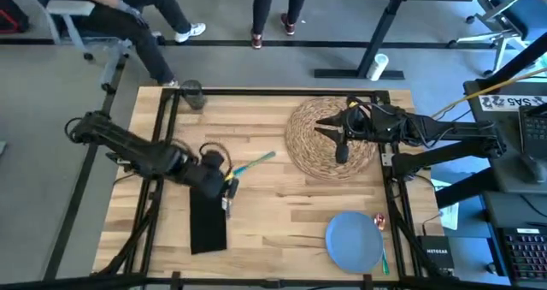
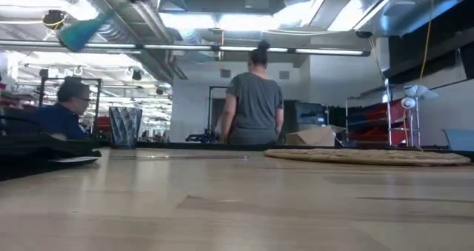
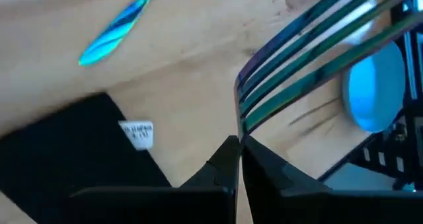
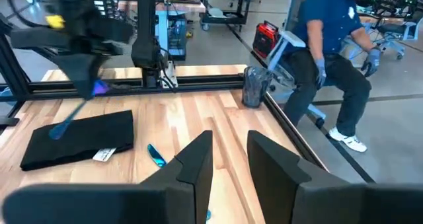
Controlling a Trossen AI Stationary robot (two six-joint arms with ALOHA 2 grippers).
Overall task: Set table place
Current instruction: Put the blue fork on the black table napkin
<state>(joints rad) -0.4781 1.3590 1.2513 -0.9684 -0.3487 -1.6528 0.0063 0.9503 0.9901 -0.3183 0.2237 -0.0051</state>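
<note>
My left gripper (image 1: 226, 187) (image 3: 239, 151) hovers above the black napkin (image 1: 208, 223) (image 4: 79, 139) and is shut on a teal utensil (image 4: 74, 115) (image 2: 81, 32). A second teal utensil (image 1: 254, 162) (image 3: 117, 27) lies flat on the wood beside the napkin. My right gripper (image 1: 339, 141) (image 4: 229, 159) stands open and empty over the round woven placemat (image 1: 318, 145) (image 2: 366, 155). The blue plate (image 1: 355, 241) lies at the near right. The grey glass (image 1: 192, 94) (image 4: 254, 85) stands at the far left corner. My left gripper pinches one end of the teal utensil (image 3: 248, 121) between its two fingertips (image 3: 223, 163). The utensil slants down from the fingers, lifted clear, with its free end (image 4: 58, 130) above the napkin. It shows clearly as a fork's tines in the wrist view.
A spoon with a reddish bowl and a green handle lies by the plate's right rim. One person sits beyond the far left corner (image 4: 330, 45) and another stands behind the far edge (image 2: 254, 95). Bare wood lies between napkin and plate.
</note>
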